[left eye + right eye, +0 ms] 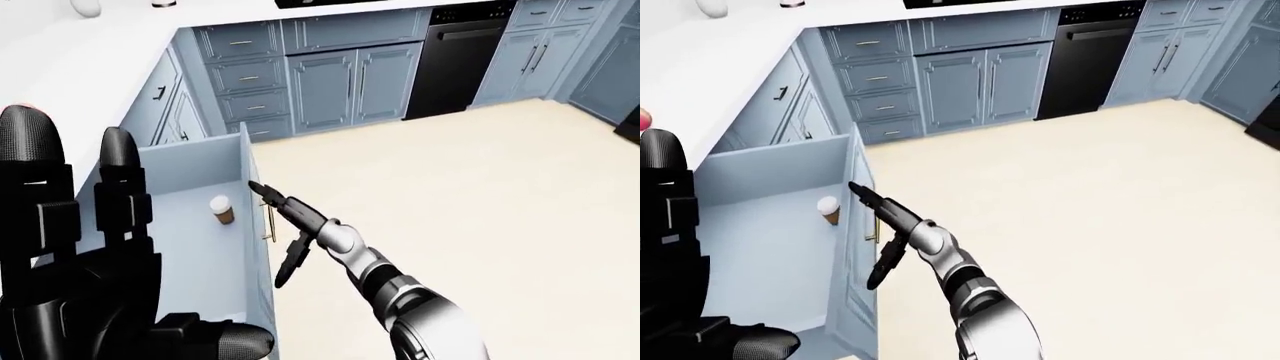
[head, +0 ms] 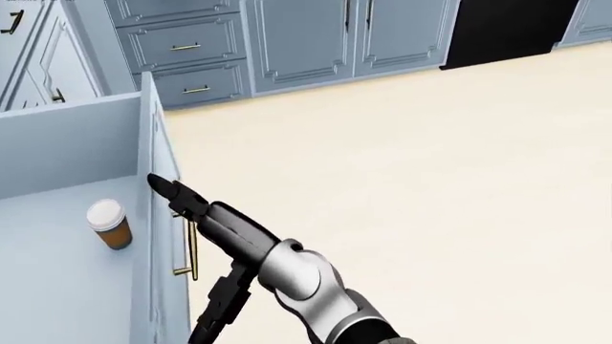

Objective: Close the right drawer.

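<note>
The right drawer (image 1: pixel 190 154) stands pulled far out from the light-blue cabinets on the left. Its front panel (image 2: pixel 153 215) carries a brass handle (image 2: pixel 191 251). A paper coffee cup (image 2: pixel 108 223) with a white lid stands inside on the drawer floor. My right hand (image 2: pixel 206 236) is open, its fingers stretched out. Two fingertips (image 2: pixel 163 188) touch the outer face of the front panel by the handle; the third finger hangs down. My left hand (image 1: pixel 70 247) is open, raised over the drawer at the left of the left-eye view.
A white counter (image 1: pixel 90 67) runs along the left above the cabinets. More blue drawers and doors (image 1: pixel 320 82) and a black dishwasher (image 1: pixel 455 60) line the top of the view. Cream floor (image 1: pixel 480 187) spreads to the right.
</note>
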`<state>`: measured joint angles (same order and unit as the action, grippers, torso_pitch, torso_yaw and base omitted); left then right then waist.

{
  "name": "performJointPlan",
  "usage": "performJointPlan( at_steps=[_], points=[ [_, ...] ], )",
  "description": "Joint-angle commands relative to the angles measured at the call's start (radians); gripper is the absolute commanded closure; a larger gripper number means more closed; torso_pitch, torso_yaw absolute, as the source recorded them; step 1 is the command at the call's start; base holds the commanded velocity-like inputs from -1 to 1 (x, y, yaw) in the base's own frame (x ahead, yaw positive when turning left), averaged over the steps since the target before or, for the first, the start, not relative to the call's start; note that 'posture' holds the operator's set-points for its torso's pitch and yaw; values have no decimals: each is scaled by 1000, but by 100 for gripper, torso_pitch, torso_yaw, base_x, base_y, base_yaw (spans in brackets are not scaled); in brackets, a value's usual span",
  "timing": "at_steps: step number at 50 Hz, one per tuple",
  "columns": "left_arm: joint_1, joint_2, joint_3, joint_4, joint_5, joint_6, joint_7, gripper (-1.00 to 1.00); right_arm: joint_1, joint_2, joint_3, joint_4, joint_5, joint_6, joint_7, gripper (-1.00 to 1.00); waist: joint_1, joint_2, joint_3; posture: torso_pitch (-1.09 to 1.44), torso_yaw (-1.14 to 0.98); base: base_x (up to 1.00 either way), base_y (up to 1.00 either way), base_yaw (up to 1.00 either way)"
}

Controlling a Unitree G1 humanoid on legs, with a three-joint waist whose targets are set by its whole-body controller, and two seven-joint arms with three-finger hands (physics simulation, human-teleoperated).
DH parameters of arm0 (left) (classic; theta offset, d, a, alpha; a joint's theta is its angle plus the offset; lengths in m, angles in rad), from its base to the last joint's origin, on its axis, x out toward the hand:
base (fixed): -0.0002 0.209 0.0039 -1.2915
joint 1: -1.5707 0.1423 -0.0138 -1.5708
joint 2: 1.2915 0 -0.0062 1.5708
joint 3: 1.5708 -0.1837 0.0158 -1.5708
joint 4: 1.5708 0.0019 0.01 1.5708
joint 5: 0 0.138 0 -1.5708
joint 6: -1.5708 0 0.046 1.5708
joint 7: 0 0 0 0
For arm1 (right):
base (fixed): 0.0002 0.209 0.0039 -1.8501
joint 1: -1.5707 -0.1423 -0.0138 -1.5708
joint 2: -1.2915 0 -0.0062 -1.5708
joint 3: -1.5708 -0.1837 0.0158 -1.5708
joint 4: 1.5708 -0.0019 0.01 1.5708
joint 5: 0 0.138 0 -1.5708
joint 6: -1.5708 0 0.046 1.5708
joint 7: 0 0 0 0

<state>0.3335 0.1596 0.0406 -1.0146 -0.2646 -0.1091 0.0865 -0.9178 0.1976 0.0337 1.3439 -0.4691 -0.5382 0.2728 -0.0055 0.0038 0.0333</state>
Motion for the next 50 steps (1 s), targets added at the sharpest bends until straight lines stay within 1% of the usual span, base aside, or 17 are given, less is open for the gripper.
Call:
performJointPlan(
  at_steps=[1,6,9,10,17,24,39,50],
  points=[
    [-7,8,5,-32,-3,-21,5,-100,-44,41,27,-51,-24,-80,56,-100,10,7,-22,0,0,0,0,0],
    [-8,13,2,-32,-4,-21,10,-100,-50,60,35,-54,-31,-77,61,-100,10,9,-21,0,0,0,0,0],
    [-9,15,3,-32,-4,-21,11,-100,-55,70,30,-57,-21,-71,74,-100,8,10,-19,0,0,0,0,0],
    [-9,14,1,-32,-3,-20,11,-100,-56,75,37,-60,-27,-70,73,-100,7,11,-18,0,0,0,0,0],
    [-9,4,4,-32,-1,-19,1,-100,-72,94,37,-57,-17,-59,93,-100,10,12,-17,0,0,0,0,0],
    [-7,0,2,-32,0,-18,-2,-100,-74,101,39,-51,-28,-56,95,-100,9,13,-16,0,0,0,0,0],
    [-3,-5,2,-32,0,-19,-11,-100,-85,133,47,-54,-33,-41,142,-100,4,17,-20,0,0,0,0,0],
    [-2,13,2,-32,-10,-23,5,-100,-96,156,59,-55,-60,-31,150,-100,1,21,-24,0,0,0,0,0]
  ],
)
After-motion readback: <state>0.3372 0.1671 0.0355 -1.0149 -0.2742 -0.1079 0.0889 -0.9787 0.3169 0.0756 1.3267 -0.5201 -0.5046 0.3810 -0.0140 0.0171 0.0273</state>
